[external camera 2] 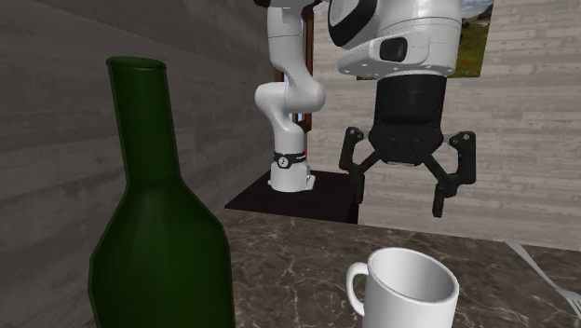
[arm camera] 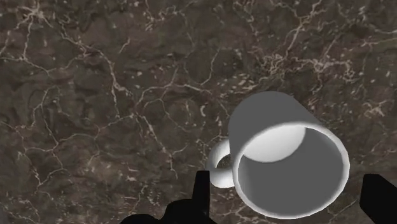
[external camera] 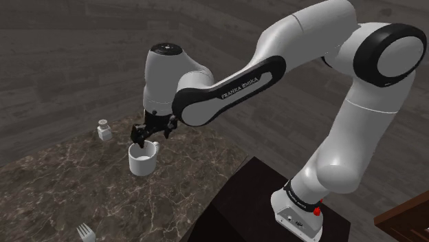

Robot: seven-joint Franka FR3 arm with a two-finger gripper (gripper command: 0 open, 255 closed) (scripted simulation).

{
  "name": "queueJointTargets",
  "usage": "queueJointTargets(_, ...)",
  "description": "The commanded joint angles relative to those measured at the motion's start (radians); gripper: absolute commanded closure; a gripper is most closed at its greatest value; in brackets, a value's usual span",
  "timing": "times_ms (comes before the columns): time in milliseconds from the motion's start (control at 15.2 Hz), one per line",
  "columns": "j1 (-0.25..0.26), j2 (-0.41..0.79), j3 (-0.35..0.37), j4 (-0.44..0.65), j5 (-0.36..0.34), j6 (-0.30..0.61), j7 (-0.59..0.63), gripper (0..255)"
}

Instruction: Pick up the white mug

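Note:
A white mug [external camera: 143,159] stands upright on the dark marble counter [external camera: 69,185], its handle toward the arm. My black gripper [external camera: 152,134] hangs open just above its rim without touching it. From across the counter, the mug [external camera 2: 410,289] sits below the gripper [external camera 2: 400,200], whose fingers are spread wide. Looking down from the wrist, the mug [arm camera: 267,111] lies between the fingers [arm camera: 202,191], its handle beside one of them and its inside bare.
A tall dark green bottle [external camera 2: 158,214] stands close to the second exterior camera. A small white shaker [external camera: 104,129] sits behind the mug, a fork [external camera: 85,234] near the counter's front. The dark stand [external camera: 254,206] borders the counter.

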Motion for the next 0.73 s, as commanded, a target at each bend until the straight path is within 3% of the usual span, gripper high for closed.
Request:
queueJointTargets(0, 0.038, 0.082, -0.017, 0.069, -0.065, -0.006, 0.053, 0)
queueJointTargets(330, 0.153, 0.287, -0.074, 0.266, -0.183, -0.033, 0.148, 0)
queueJointTargets(660, 0.177, 0.342, -0.097, 0.286, -0.215, -0.002, 0.171, 0)
